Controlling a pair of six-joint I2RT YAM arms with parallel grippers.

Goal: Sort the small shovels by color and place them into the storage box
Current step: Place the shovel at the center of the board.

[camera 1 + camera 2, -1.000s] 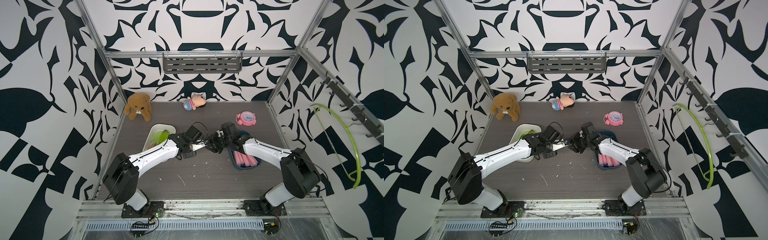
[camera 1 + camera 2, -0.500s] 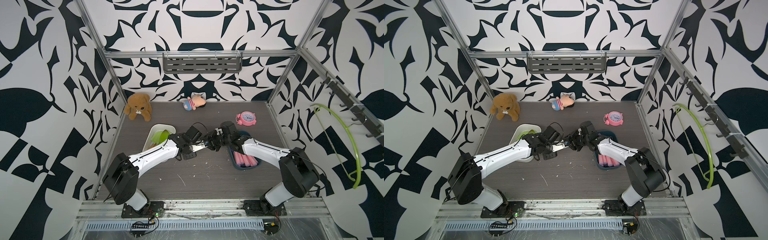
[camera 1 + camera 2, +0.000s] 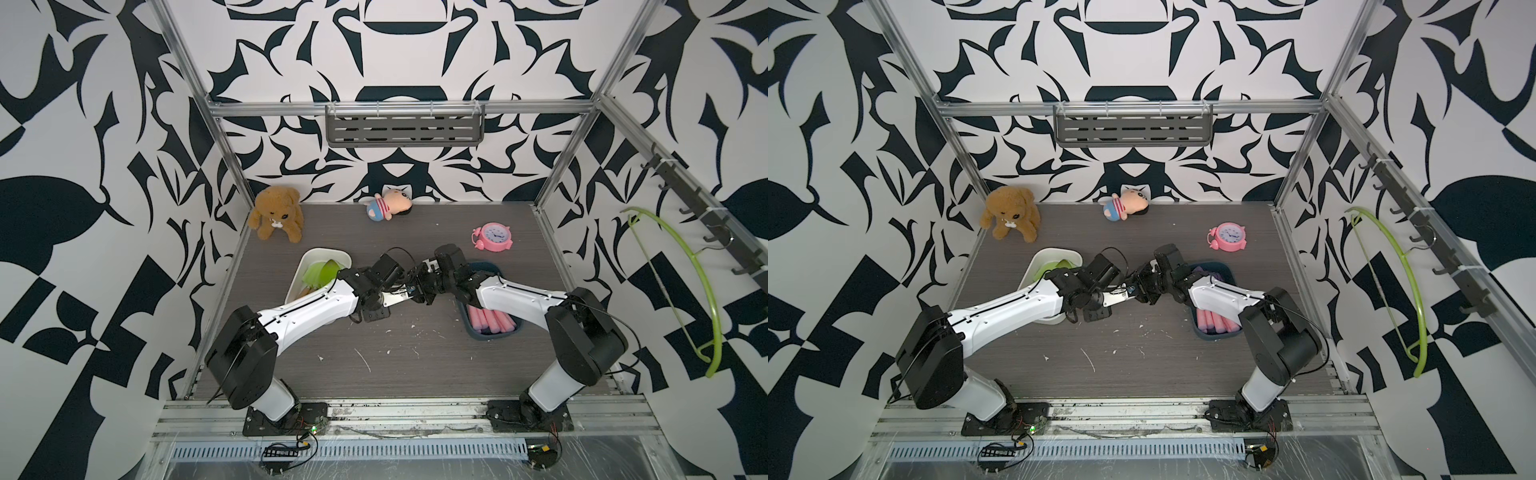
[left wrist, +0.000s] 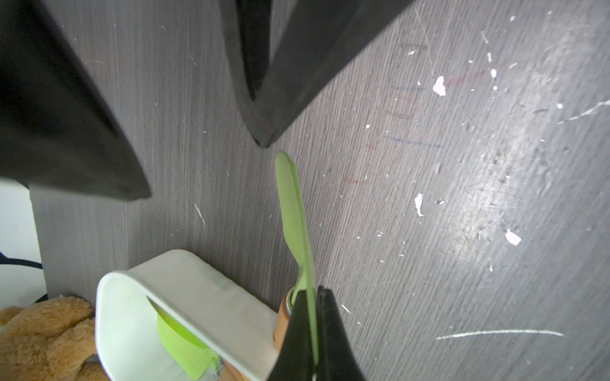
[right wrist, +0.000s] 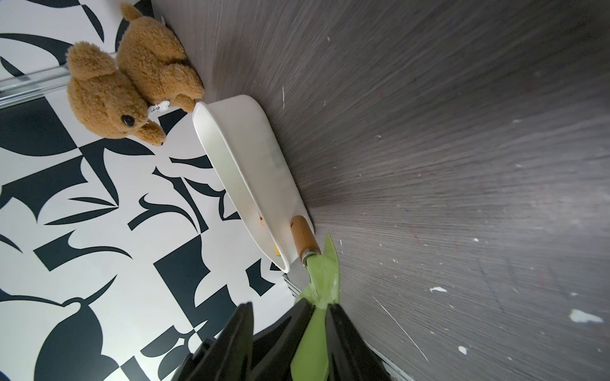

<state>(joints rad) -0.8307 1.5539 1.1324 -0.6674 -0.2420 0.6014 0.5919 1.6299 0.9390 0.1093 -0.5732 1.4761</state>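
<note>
A green shovel (image 4: 293, 214) with a brown handle (image 5: 303, 234) hangs above the tabletop at mid-table. My left gripper (image 4: 313, 297) is shut on its thin blade near the handle. My right gripper (image 5: 318, 306) meets it from the other side, its fingers still open. In both top views the two grippers (image 3: 409, 293) (image 3: 1136, 291) hide the shovel. Beside the left arm, the white storage box (image 3: 307, 259) holds green shovels (image 3: 320, 272). The dark blue storage box (image 3: 490, 337) under the right arm shows pink handles (image 3: 492, 322).
A brown teddy (image 3: 276, 212) sits at the back left, a small doll (image 3: 388, 205) against the back wall, and a pink alarm clock (image 3: 493, 237) at the back right. A green hanger (image 3: 698, 266) hangs on the right wall. White scraps dot the tabletop (image 3: 365, 361).
My right gripper has edged slightly toward the left gripper. The left arm and the shovel have hardly moved.
</note>
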